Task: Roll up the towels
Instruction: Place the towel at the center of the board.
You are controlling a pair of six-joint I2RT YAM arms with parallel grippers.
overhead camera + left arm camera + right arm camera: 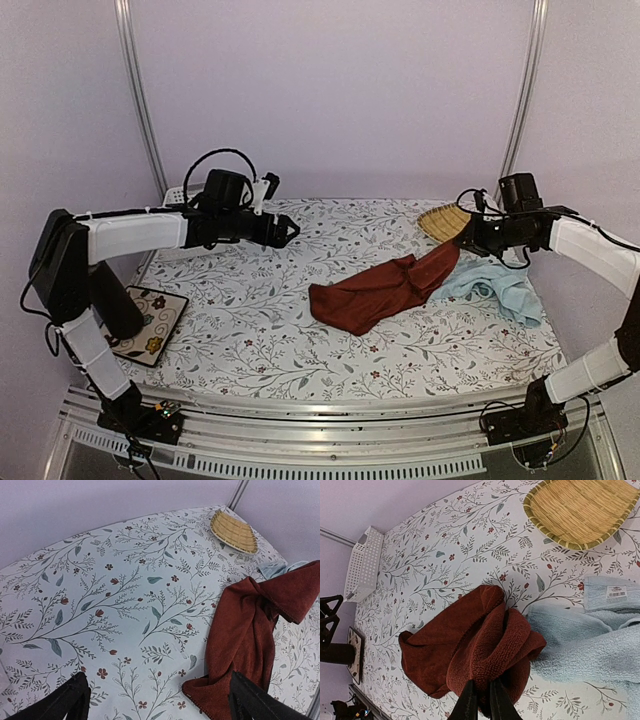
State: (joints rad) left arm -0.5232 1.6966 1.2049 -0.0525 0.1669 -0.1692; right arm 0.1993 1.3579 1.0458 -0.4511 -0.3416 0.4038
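On the flower-printed table (250,330), the right gripper (482,704) pinches a bunched corner of the rust-red towel (375,292), fingers narrow on the fabric. That end is raised while the rest lies crumpled across the middle. The pale blue towel (505,285) sits rumpled against it at the right edge, near the bamboo mat (443,220). The left gripper (285,232) hovers with fingers wide, holding nothing, well apart from both. Neither towel is rolled. The risk is that so slight a pinch may slip and drop the red towel in a heap, or that a drag may snag the blue one alongside.
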